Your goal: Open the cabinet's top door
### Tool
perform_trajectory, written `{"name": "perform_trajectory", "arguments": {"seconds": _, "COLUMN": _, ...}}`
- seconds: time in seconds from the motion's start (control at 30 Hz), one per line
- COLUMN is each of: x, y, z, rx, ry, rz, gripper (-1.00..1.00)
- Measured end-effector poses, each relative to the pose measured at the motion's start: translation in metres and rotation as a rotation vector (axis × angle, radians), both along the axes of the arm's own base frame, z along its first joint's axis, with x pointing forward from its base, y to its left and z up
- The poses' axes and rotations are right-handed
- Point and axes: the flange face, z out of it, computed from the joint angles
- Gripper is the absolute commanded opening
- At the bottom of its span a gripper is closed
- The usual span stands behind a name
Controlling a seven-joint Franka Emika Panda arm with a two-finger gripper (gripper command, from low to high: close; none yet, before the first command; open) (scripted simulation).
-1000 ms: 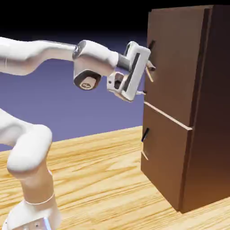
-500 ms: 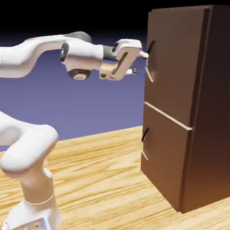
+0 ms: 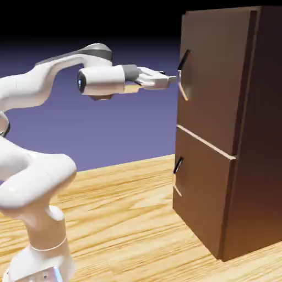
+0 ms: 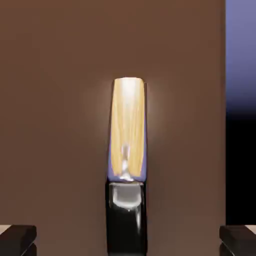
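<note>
This place is a simulated robot scene, not a real room. It shows a white robot arm [image 3: 102, 80] on a worktop [image 3: 126, 209] with bright wood grain, and one tall brown cabinet [image 3: 212, 88]. Behind them is only a plain backdrop [image 3: 132, 129], blue-violet and becoming black at the top.

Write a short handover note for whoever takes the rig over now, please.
Gripper: open, holding nothing, its fingertips on either side of the top door's handle.
Top door: shut, above the lower door, which is shut too.
Done: the gripper is lined up at the handle.
Left: close on the handle, then pull the top door open.
</note>
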Motion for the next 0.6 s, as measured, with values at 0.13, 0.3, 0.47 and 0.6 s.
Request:
{"name": "perform_trajectory", "arguments": {"seconds": 0.13, "x": 0.020, "y": -0.002, "z": 0.000, "rx": 0.001, "ry": 0.000, "rz": 0.001, "gripper": -1.00}}
{"name": "perform_trajectory", "arguments": {"seconds": 0.3, "x": -0.024, "y": -0.029, "z": 0.000, "rx": 0.000, "ry": 0.000, "rz": 0.174, "gripper": -1.00}}
{"name": "perform_trajectory", "arguments": {"seconds": 0.47, "x": -0.058, "y": -0.057, "z": 0.000, "rx": 0.001, "ry": 0.000, "rz": 0.326, "gripper": -1.00}}
{"name": "perform_trajectory", "arguments": {"seconds": 0.6, "x": -0.079, "y": -0.081, "z": 0.000, "rx": 0.001, "ry": 0.000, "rz": 0.433, "gripper": -1.00}}
